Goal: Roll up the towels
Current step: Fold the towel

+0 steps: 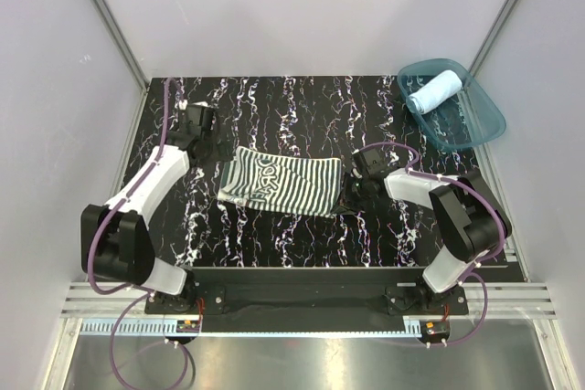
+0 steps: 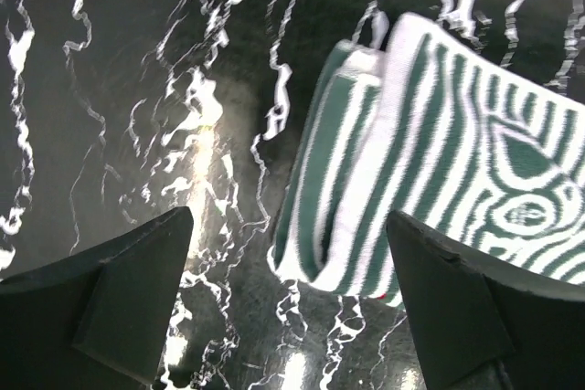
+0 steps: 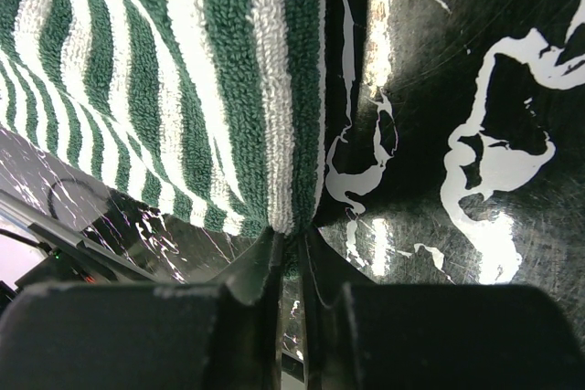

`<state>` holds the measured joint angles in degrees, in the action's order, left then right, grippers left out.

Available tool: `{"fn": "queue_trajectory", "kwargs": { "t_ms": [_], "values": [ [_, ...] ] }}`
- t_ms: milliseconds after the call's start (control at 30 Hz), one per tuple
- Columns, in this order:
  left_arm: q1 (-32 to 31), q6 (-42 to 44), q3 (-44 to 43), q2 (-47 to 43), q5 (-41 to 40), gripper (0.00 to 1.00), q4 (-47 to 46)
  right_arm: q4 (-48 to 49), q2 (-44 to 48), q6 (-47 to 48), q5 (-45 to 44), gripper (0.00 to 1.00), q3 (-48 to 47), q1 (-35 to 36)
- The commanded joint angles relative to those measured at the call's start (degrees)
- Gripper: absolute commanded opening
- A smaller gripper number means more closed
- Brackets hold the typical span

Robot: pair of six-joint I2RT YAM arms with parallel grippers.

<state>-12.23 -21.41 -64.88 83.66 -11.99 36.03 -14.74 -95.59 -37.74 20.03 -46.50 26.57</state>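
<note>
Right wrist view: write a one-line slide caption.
Right gripper pinching an edge of the striped towel on the marbled table.

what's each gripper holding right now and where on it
The right gripper is shut on the striped towel, pinching its right-hand edge. The left gripper is open near the towel's other end, holding nothing.

Terry-cloth striped towel (image 3: 183,89) (matt, nubby); tabletop (image 3: 512,61) v. glossy.

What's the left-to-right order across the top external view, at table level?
Open left gripper → green-and-white striped towel, lying flat → right gripper, pinching that towel's right edge → translucent teal plastic tub, with the rolled light blue towel inside it.
</note>
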Motion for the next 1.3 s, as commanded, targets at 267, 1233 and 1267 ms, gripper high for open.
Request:
{"fn": "queue_trajectory", "kwargs": {
  "t_ms": [267,1233,1267],
  "values": [
    [-0.2,-0.9,9.9,-4.9,18.5,0.67,-12.6,-4.9,-2.8,2.4,-5.4,0.12,1.9,0.5],
    [-3.0,-3.4,14.8,-0.1,13.5,0.60,-13.2,-4.1,-2.7,2.3,-5.5,0.09,2.6,0.5],
    [-3.3,-3.2,14.9,0.2,13.7,0.57,-13.3,-4.1,-2.7,2.3,-5.5,0.09,2.6,0.5]
  ]
}}
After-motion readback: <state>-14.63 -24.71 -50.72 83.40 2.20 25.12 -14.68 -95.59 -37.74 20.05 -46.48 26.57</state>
